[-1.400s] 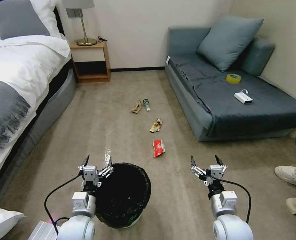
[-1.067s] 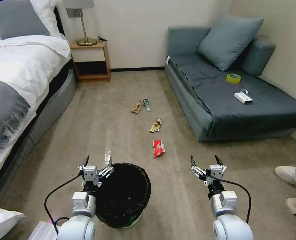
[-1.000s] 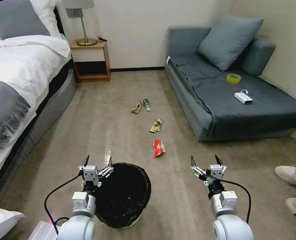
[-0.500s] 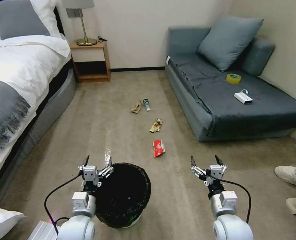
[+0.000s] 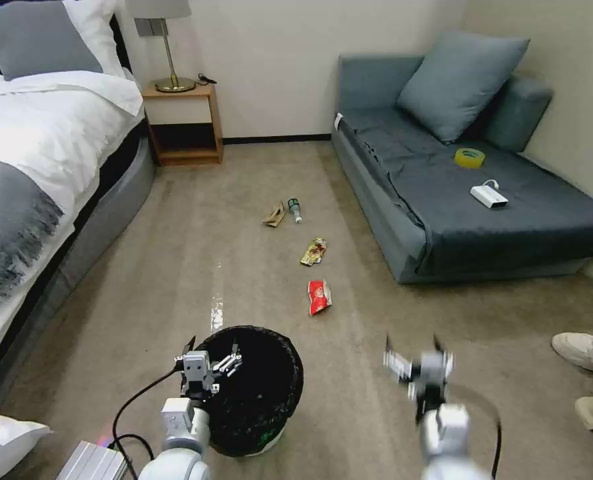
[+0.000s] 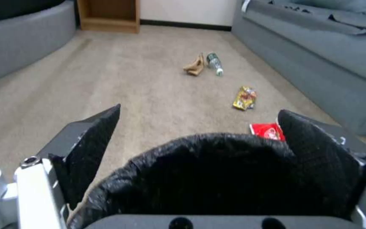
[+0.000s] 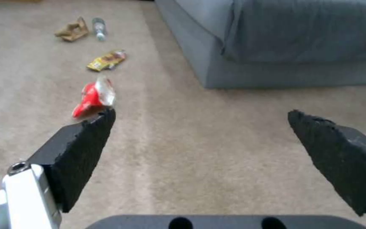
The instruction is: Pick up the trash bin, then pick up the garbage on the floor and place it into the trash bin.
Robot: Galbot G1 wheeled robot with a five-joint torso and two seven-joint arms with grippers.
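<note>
The bin (image 5: 256,387) is standing on the carpet before the robot, round, stiff-walled and likely light, its crinkled black liner looking slippery, so the rim is probably the best hold. The left gripper (image 5: 211,352) is hovering over the left rim with jaws spread; the right gripper (image 5: 416,360) is hanging beside it, jaws also apart. Four pieces of garbage (image 5: 319,297) are lying ahead, light and crushable.

Our two arms are pale silver-grey, with rounded joint housings and boxy wrist blocks. A black cable loops from each wrist. Each claw — left claw (image 5: 210,347), right claw (image 5: 411,345) — carries two black, wedge-shaped, rough-textured fingers (image 7: 81,149) on silver brackets with small screws.
</note>
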